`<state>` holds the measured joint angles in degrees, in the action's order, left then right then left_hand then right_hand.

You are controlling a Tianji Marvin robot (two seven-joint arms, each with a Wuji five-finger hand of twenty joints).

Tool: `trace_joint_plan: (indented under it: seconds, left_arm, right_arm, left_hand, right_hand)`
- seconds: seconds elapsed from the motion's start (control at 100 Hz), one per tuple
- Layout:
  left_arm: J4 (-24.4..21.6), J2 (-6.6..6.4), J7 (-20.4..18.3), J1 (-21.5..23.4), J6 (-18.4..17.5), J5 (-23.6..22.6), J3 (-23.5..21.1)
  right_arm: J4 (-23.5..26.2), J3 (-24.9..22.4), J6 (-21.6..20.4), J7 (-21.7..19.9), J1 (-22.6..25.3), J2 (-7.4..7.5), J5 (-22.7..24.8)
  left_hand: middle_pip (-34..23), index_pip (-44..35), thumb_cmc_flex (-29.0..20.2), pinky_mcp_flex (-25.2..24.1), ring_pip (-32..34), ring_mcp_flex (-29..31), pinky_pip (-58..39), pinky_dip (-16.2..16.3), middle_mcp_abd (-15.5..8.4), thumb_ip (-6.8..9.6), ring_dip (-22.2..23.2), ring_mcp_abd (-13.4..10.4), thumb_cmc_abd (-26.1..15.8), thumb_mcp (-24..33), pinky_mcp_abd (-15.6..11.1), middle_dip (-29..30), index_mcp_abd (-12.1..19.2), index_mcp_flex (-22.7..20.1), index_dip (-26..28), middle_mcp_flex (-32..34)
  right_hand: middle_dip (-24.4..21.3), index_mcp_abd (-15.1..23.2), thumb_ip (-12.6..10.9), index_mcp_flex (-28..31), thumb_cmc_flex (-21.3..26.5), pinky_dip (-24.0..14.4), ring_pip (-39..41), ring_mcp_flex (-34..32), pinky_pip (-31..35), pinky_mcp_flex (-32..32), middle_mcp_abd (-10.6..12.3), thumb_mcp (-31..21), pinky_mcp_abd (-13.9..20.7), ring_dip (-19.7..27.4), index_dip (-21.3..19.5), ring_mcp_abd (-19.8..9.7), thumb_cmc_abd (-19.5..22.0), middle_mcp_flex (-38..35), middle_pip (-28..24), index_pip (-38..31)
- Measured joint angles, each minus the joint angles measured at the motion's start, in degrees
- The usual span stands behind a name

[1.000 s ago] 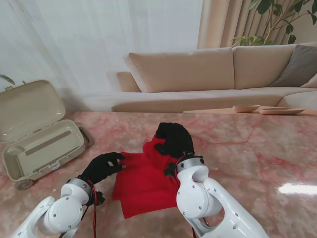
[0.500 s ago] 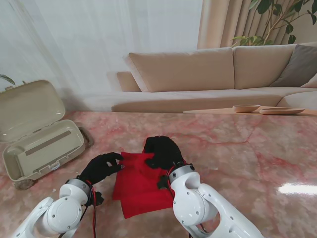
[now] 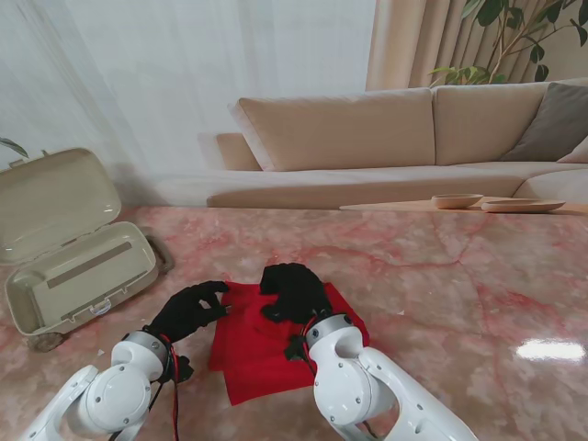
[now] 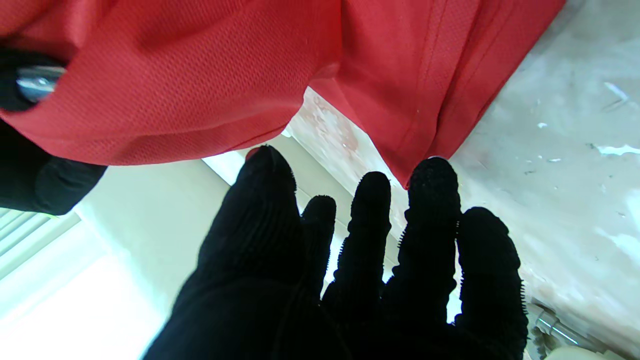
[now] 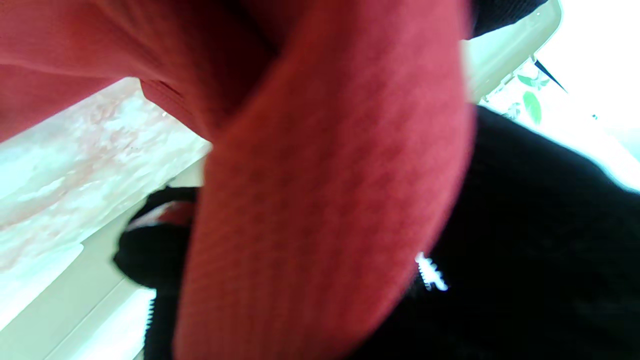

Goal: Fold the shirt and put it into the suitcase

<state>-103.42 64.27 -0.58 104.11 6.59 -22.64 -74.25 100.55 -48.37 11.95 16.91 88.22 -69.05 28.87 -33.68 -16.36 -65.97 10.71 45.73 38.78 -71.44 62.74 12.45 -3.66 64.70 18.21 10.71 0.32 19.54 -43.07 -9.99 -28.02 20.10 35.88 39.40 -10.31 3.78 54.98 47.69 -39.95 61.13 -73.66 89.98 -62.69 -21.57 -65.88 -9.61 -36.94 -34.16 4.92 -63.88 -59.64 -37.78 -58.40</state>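
A red shirt (image 3: 262, 354) lies partly folded on the marble table (image 3: 441, 285) in front of me. My right hand (image 3: 292, 292) is shut on a raised fold of it and holds that fold over the shirt's far middle. In the right wrist view the red cloth (image 5: 325, 175) drapes across the black glove (image 5: 525, 250), blurred. My left hand (image 3: 188, 310) rests at the shirt's left far corner with its fingers (image 4: 430, 200) spread, one tip touching the hem (image 4: 415, 150). The beige suitcase (image 3: 78, 266) stands open at the far left.
A beige sofa (image 3: 386, 138) runs along behind the table. Shallow wooden dishes (image 3: 457, 199) sit at the table's far right edge. The suitcase lid (image 3: 50, 197) leans back, upright. Bare marble spreads to the right of the shirt.
My right hand has carried the shirt fold leftward and down, from above the shirt's far edge toward the left hand. The left hand has stayed put.
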Motion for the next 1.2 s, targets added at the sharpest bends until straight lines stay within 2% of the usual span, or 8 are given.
trace_joint_plan:
  seconds: [0.2, 0.32, 0.45, 0.66, 0.73, 0.86, 1.2]
  left_arm:
    - [0.88, -0.09, -0.72, -0.96, -0.86, 0.78, 0.59]
    - [0.93, 0.05, 0.56, -0.96, -0.68, 0.65, 0.72]
    - [0.50, 0.28, 1.19, -0.26, -0.33, 0.07, 0.09]
    - [0.21, 0.30, 1.33, 0.11, 0.04, 0.58, -0.10]
    - [0.26, 0.30, 1.31, 0.07, 0.04, 0.85, 0.00]
    - [0.33, 0.33, 1.32, 0.02, 0.06, 0.96, 0.03]
    - [0.21, 0.39, 1.41, 0.59, 0.48, 0.93, -0.44]
  right_arm:
    - [0.51, -0.23, 0.99, 2.11, 0.01, -0.23, 0.76]
    - [-0.07, 0.36, 2.57, 5.37, -0.70, -1.00, 0.79]
    - [-0.79, 0.42, 4.50, 10.69, -1.50, -2.61, 0.57]
    - [-0.23, -0.47, 5.69, 13.31, -1.83, -4.04, 0.32]
    - [0.15, -0.52, 5.67, 12.81, -1.84, -4.01, 0.33]
    - [0.24, -0.14, 4.18, 8.94, -1.83, -3.26, 0.69]
    - [-3.78, 2.95, 2.04, 4.18, -2.64, -2.29, -1.23]
  left_hand:
    - [5.40, 0.94, 0.02, -0.70, -4.28, -2.69, 0.83, -0.46, 1.14, 0.01, -4.07, 0.54, 0.00, 0.00, 0.00, 7.06, 0.24, 0.63, -1.34, -1.45]
    - [5.47, 1.00, 0.02, -0.70, -4.30, -2.70, 1.38, -0.74, 1.19, 0.01, -4.65, 0.56, -0.62, 0.03, 0.01, 7.77, 0.24, 0.63, -1.34, -1.50]
    - [5.47, 1.56, 0.02, -0.70, -4.30, -2.70, 1.39, -0.83, 1.20, 0.01, -4.70, 0.56, -0.62, 0.03, 0.01, 8.01, 0.24, 0.63, -1.34, -1.50]
    - [5.47, 1.57, 0.02, -0.70, -4.30, -2.70, 1.39, -0.86, 1.34, 0.01, -4.95, 0.59, -0.62, 0.03, 0.01, 8.36, 0.24, 0.63, -1.34, -1.50]
    - [5.47, 1.57, 0.02, -0.70, -4.30, -2.70, 1.39, -0.87, 1.35, 0.01, -4.96, 0.60, -0.62, 0.04, 0.02, 8.37, 0.24, 0.63, -1.34, -1.50]
    - [5.47, 1.56, 0.02, -0.70, -4.30, -2.70, 1.39, -0.88, 1.43, 0.01, -4.98, 0.60, -0.62, 0.03, 0.02, 8.38, 0.24, 0.63, -1.34, -1.50]
    - [5.47, 1.57, 0.02, -0.70, -4.30, -2.70, 1.39, -0.91, 1.57, 0.01, -4.98, 0.61, -0.62, 0.04, 0.02, 8.41, 0.24, 0.63, -1.34, -1.50]
  right_hand:
    - [0.00, -0.01, 0.00, 0.00, 0.00, 0.00, 0.29, 0.00, 0.00, 0.00, 0.00, 0.00, 0.00, 0.00, 0.01, 0.00, 0.00, 0.00, 0.00, 0.00]
    - [0.00, -0.01, 0.00, 0.00, 0.00, 0.00, 0.35, 0.00, 0.00, 0.00, 0.00, 0.00, 0.00, 0.00, 0.01, 0.00, 0.00, 0.00, 0.00, 0.00]
    - [0.00, -0.02, 0.00, -0.04, 0.00, 0.00, 0.43, 0.07, 0.00, 0.00, 0.00, 0.00, 0.23, 0.00, 0.01, -0.23, 0.17, 0.52, -0.18, 0.00]
    - [0.00, -0.02, 0.00, -0.10, 0.00, 0.00, 0.43, 0.17, 0.00, 0.00, 0.00, 0.00, 0.41, 0.01, 0.01, -0.38, 0.60, 1.11, -0.85, 0.00]
    - [0.00, -0.02, 0.00, -0.10, 0.00, 0.00, 0.44, 0.22, 0.00, 0.00, 0.00, 0.00, 0.41, 0.01, -0.04, -0.38, 0.62, 1.18, -0.95, 0.00]
    - [0.00, -0.02, 0.00, -0.10, 0.00, 0.00, 0.44, 0.23, 0.00, 0.00, 0.00, 0.00, 0.41, 0.01, -0.06, -0.38, 0.62, 1.19, -1.17, 0.00]
    - [-0.09, -0.02, 0.00, -0.12, 0.00, 0.00, -0.15, 0.45, 0.00, 0.09, 0.00, 0.67, 0.43, 0.02, -0.08, -0.38, 1.22, 1.45, -1.18, 0.04]
